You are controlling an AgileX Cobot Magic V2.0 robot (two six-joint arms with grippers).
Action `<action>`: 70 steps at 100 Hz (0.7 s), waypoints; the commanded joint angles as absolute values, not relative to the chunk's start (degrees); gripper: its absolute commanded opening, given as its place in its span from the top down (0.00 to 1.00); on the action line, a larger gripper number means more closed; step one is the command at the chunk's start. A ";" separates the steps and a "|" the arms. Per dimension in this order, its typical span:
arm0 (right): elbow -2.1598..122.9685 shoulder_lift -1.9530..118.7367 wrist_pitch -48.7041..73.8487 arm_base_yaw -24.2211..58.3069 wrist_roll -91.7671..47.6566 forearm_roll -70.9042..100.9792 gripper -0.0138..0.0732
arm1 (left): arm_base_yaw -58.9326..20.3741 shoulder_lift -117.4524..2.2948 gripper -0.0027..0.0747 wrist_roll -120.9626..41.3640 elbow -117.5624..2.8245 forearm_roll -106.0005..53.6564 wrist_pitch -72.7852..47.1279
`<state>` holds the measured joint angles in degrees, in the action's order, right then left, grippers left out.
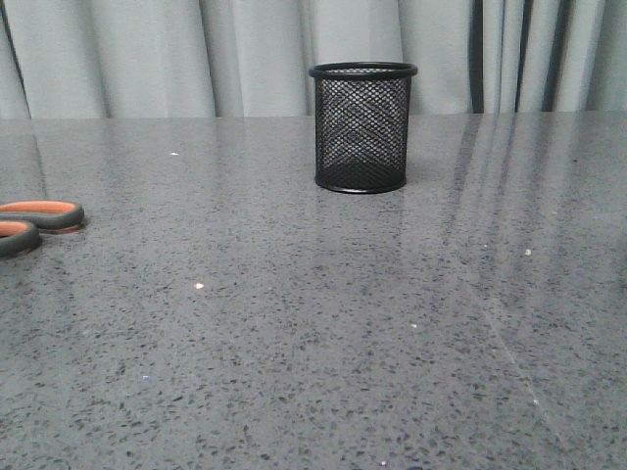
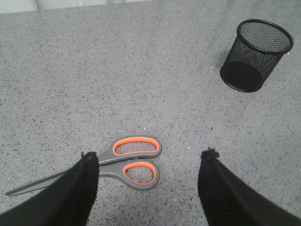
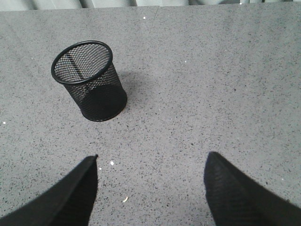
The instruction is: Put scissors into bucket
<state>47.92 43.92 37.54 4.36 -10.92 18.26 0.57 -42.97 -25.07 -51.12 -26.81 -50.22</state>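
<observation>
The scissors, dark grey with orange-lined loops, lie flat on the table; only their handles show at the left edge of the front view. My left gripper hovers open above them, the handles between its fingers and the blades running under one finger. The bucket, a black wire-mesh cup, stands upright at the back middle of the table and looks empty from above. It also appears far off in the left wrist view. My right gripper is open over bare table, apart from the bucket.
A grey speckled tabletop spreads across all views. Pale curtains hang behind the table's far edge. Only a dark sliver of my right gripper shows in the front view, at the right edge.
</observation>
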 commanded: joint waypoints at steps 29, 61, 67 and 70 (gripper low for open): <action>50.03 44.21 34.29 4.10 -12.41 18.38 0.33 | 0.69 -57.72 0.46 -39.30 -65.43 -28.98 -60.47; 50.03 44.21 34.49 4.21 -12.53 18.38 0.33 | 0.69 -76.24 0.46 -57.36 -80.45 -26.84 -73.17; 50.03 44.21 34.60 4.31 -12.62 18.38 0.33 | 0.69 -78.02 0.46 -62.33 -81.34 -26.70 -73.17; 50.03 44.21 34.71 4.31 -12.77 18.38 0.33 | 0.69 -78.77 0.46 -64.30 -81.59 -26.41 -73.17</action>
